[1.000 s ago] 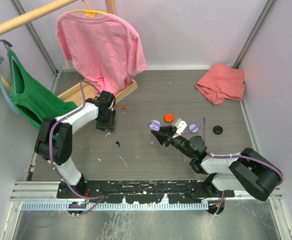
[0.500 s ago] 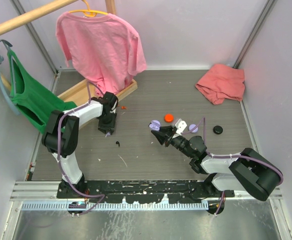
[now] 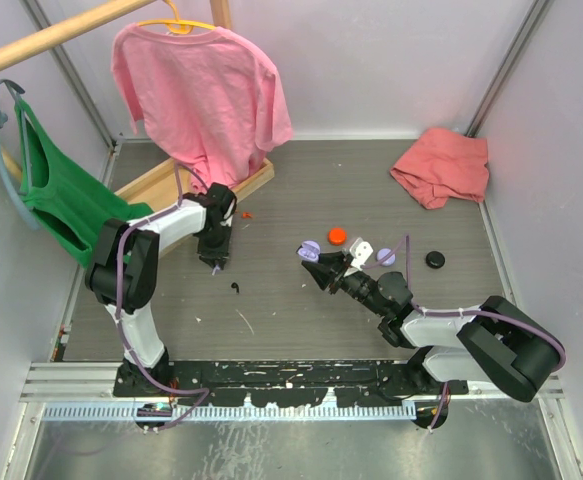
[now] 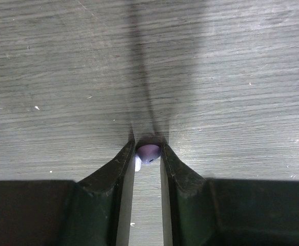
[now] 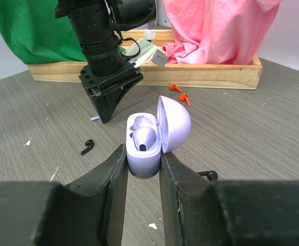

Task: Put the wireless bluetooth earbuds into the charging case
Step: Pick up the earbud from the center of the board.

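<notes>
Grey wood-grain table (image 3: 301,170) flecked with white specks, wooden frame (image 3: 256,180) at its far left, crumpled salmon cloth (image 3: 441,165) far right, orange round case (image 3: 337,236) and black round case (image 3: 435,260) mid-table, black earbud (image 3: 234,288) nearer, two orange-red earbuds (image 5: 184,98) beside the frame

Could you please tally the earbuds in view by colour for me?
lilac earbuds: 2, one in the charging case, one between the left pincer's tips
orange-red earbuds: 2
black earbuds: 1 sure; a dark bit beside the right pincer is unclear
Total: 5
</notes>
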Controlling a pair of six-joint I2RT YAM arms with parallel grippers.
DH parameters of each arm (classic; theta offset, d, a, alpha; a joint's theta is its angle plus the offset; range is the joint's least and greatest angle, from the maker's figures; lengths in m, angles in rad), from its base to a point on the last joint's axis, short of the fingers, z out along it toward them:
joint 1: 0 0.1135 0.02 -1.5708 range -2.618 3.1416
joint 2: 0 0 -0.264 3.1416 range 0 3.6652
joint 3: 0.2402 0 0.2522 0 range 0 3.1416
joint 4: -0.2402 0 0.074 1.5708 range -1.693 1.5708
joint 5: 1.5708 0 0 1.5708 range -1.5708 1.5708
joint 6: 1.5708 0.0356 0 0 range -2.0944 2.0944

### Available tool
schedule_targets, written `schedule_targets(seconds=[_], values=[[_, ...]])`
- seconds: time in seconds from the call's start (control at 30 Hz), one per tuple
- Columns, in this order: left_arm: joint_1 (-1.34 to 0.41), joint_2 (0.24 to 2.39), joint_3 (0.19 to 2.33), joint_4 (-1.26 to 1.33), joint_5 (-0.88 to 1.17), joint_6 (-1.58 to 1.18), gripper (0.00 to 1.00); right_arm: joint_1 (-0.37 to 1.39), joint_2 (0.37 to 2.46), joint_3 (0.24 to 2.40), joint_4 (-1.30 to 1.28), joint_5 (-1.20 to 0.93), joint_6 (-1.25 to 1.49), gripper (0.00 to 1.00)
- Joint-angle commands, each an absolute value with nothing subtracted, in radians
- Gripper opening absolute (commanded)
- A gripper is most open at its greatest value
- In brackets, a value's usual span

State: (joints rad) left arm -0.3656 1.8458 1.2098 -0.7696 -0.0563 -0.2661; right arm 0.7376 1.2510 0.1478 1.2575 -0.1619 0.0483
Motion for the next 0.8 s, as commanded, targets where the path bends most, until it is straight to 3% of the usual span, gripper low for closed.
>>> schedule_targets(seconds=[0.0, 0.37, 0.77], values=[[-0.367, 1.860, 1.221, -0.789, -0.050, -0.259, 0.21, 0.737, 1.245, 0.180, 1.312, -0.161, 0.042, 0.01], [-0.371, 1.727, 1.133, -0.662, 0.000, -0.306, 0.08, 0.738, 1.239, 0.181, 1.307, -0.165, 0.040, 0.01], [-0.428, 1.432, 0.970, -0.429, 0.038, -0.441, 0.05, 0.739, 1.235, 0.180, 1.307, -0.167, 0.037, 0.01]])
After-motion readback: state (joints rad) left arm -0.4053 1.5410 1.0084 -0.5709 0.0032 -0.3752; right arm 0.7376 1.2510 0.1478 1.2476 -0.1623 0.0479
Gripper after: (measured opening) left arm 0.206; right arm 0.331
